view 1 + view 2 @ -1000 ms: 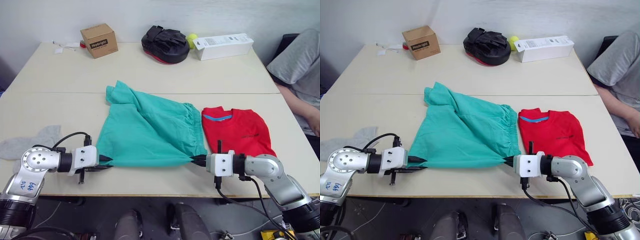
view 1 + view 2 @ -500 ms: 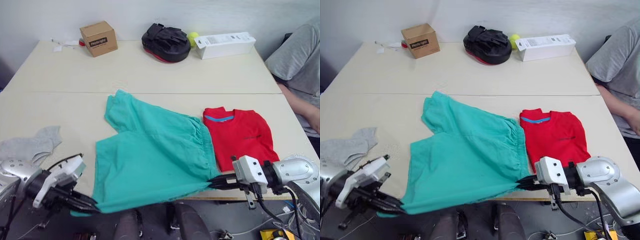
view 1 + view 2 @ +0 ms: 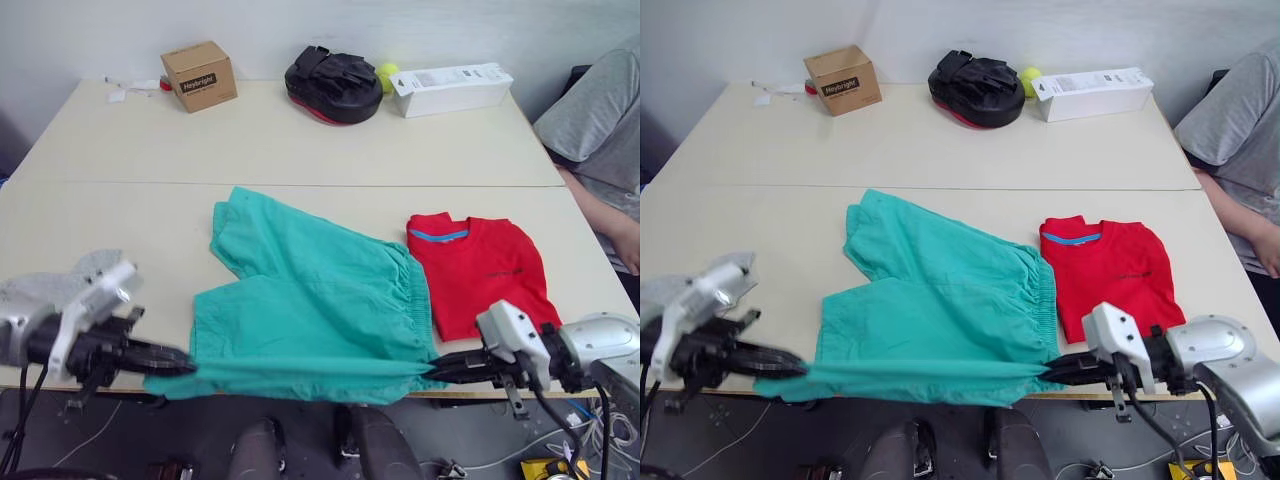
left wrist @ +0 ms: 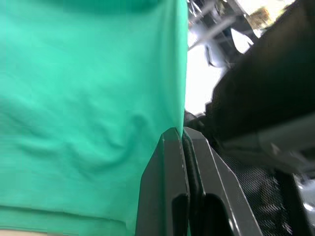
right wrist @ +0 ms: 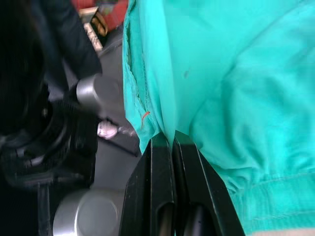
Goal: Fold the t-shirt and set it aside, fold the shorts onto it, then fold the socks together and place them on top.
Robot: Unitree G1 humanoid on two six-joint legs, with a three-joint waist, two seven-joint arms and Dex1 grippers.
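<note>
At the near edge of the pale table [image 3: 300, 140], two robot arms stretch a pair of teal-green shorts [image 3: 315, 300] between them. On the left, the left gripper [image 3: 183, 361] has its black fingers pressed together on one near corner of the cloth; on the right, the right gripper [image 3: 437, 371] is clamped the same way on the other near corner, by the gathered waist. That held edge is pulled taut and hangs just past the table's front edge, while the remaining cloth lies on the tabletop. Grey socks [image 3: 50, 287] lie behind the left arm. Just right of the shorts lies the red t-shirt [image 3: 480, 272], folded, its blue neck stripe showing. Farther back, along the wall, sit a cardboard box [image 3: 198, 76], a black bag [image 3: 333, 85], a yellow-green ball [image 3: 386, 74] and a long white box [image 3: 450, 89]. A person in a grey sleeve [image 3: 600, 110] sits at the right side.
</note>
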